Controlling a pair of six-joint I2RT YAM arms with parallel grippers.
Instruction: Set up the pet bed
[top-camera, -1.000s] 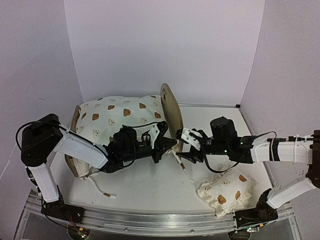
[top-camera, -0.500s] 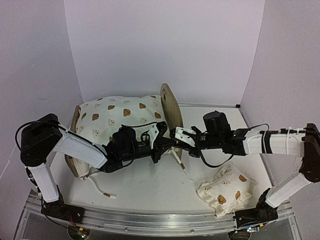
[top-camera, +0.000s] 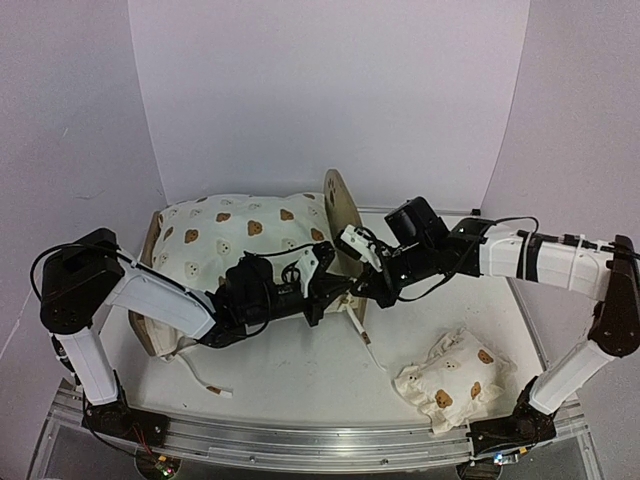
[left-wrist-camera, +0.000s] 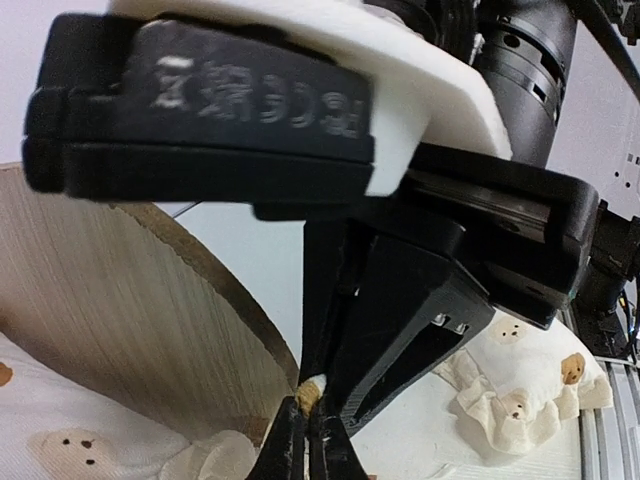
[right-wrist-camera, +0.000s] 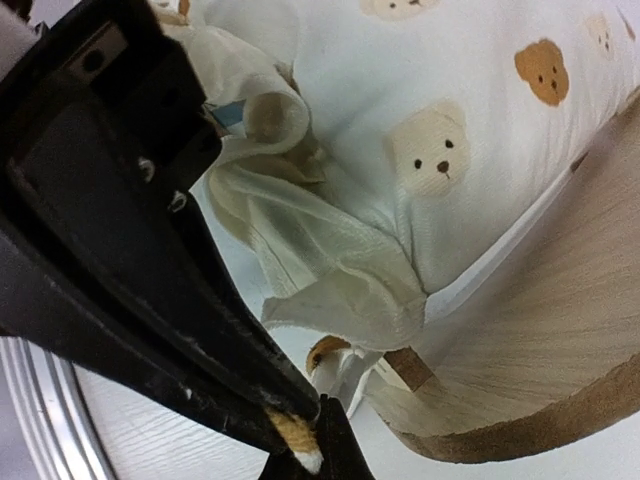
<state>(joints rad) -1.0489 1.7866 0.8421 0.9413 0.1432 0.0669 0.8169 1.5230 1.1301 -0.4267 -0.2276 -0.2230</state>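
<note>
Meeting tip to tip just in front of the headboard's lower edge, the left claw (top-camera: 343, 293) and right claw (top-camera: 362, 290) are both pressed together; each wrist view shows its own claw pinching a tan-and-cream tip of a tie (right-wrist-camera: 290, 432), left claw (left-wrist-camera: 308, 445) and right claw (right-wrist-camera: 312, 450) alike; whether both hold one strand cannot be told. The pet bed (top-camera: 345, 215) stands on the surface (top-camera: 300, 370) directly behind the claws and stretches away to the left of the left claw; its rounded wooden headboard is upright, just behind both claws. A bear-print cushion (top-camera: 240, 235) fills the bed, its ruffled corner bunched just beside the right claw in that wrist view. A small bear-print pillow (top-camera: 450, 380) lies on the surface, well apart from the right claw, to its right and toward the arm bases.
</note>
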